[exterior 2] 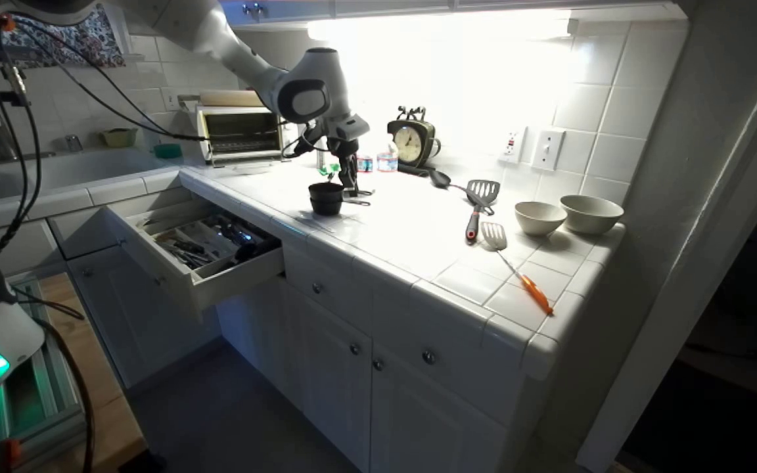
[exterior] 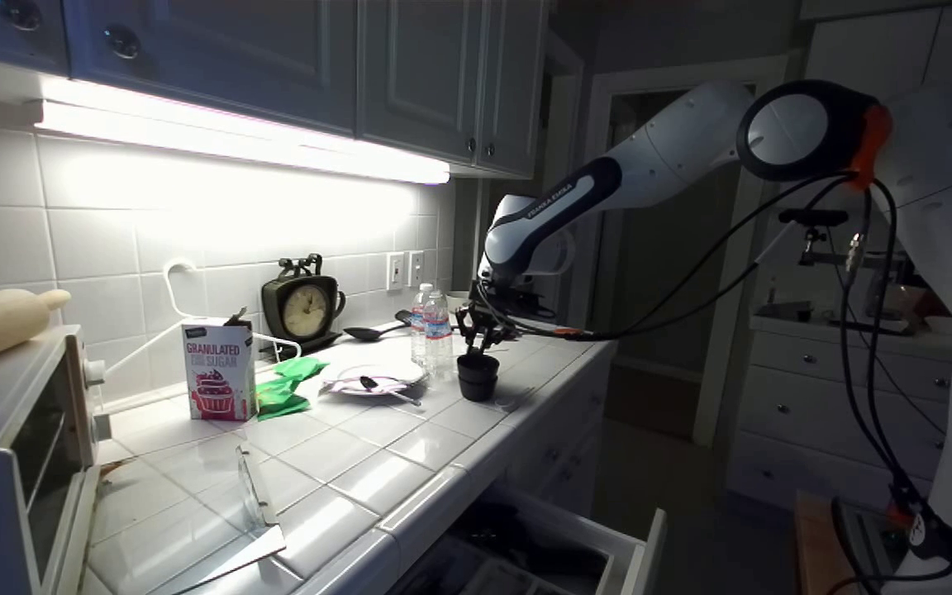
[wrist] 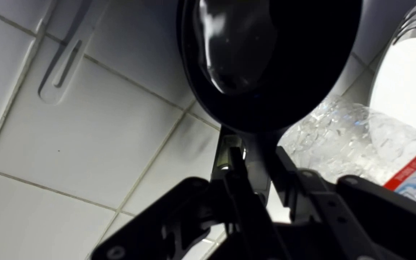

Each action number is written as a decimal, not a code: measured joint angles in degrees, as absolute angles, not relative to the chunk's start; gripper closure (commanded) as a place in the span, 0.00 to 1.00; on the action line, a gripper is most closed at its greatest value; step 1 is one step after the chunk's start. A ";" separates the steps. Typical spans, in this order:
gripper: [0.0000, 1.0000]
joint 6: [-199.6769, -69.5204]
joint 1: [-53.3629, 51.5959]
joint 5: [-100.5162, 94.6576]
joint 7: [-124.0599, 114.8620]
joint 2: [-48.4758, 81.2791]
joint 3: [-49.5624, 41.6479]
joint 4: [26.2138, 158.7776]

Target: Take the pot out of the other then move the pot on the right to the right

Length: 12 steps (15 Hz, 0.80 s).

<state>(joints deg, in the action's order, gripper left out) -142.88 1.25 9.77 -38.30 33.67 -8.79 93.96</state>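
Note:
Two small black pots stand nested on the tiled counter. In both exterior views the upper pot (exterior: 478, 363) (exterior 2: 326, 188) shows above the lower pot (exterior: 478, 389) (exterior 2: 326, 207). From above, the wrist view looks into the upper pot's dark interior. My gripper (wrist: 258, 155) (exterior 2: 350, 189) points down beside the pots, its two fingers at either side of the upper pot's handle (wrist: 262, 142), shut on it. Another handle (wrist: 217, 168), the lower pot's, lies beneath and to the left, partly covered. The lower pot's body is hidden in the wrist view.
Water bottles (exterior: 438, 330) stand close behind the pots, and a plate (exterior: 352, 382) with a spoon is nearby. Spatulas (exterior 2: 483, 190) and two bowls (exterior 2: 540, 218) (exterior 2: 591, 213) occupy the counter's far end. An open drawer (exterior 2: 198, 289) juts out below the front edge.

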 measured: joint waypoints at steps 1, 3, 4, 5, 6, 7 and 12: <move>0.94 -142.88 1.25 9.77 -38.44 33.66 -8.79 93.87; 0.94 -142.82 1.25 9.77 -38.63 33.60 -8.79 93.74; 0.94 -142.76 1.25 9.77 -38.69 33.53 -8.79 93.68; 0.94 -142.70 1.25 9.77 -38.77 33.40 -8.79 93.64; 0.94 -142.59 1.25 9.77 -38.89 33.25 -8.79 93.60; 0.94 -142.32 1.25 9.77 -38.97 33.05 -8.79 93.59; 0.94 -140.01 1.07 9.60 -39.43 31.53 -8.87 93.60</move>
